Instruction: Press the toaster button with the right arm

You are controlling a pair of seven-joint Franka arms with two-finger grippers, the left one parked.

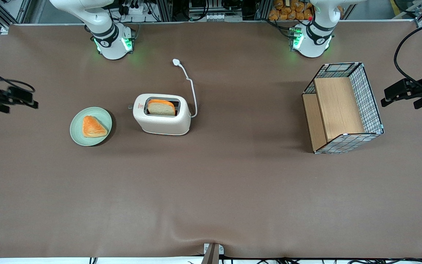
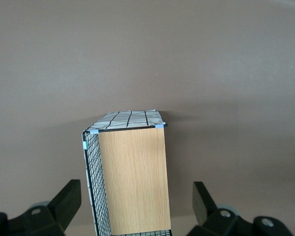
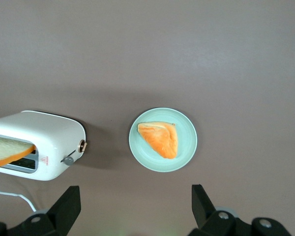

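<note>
The cream-white toaster [image 1: 161, 123] stands mid-table with a bread slice [image 1: 161, 107] in its slot. Its small grey button [image 1: 130, 107] juts from the narrow end face that faces the green plate [image 1: 76, 129]. In the right wrist view the button [image 3: 68, 160] shows on the toaster [image 3: 49, 135], beside a round brown dial. My right gripper [image 1: 31, 101] hovers at the working arm's end of the table, well apart from the toaster, with the plate between them. It is open and empty in the right wrist view [image 3: 135, 199], fingers wide apart.
The plate [image 3: 187, 142] holds a triangular toast piece [image 3: 160, 139]. A white cord with a plug [image 1: 176, 62] runs from the toaster toward the arm bases. A wire basket with wooden panels [image 1: 343, 106] lies toward the parked arm's end of the table.
</note>
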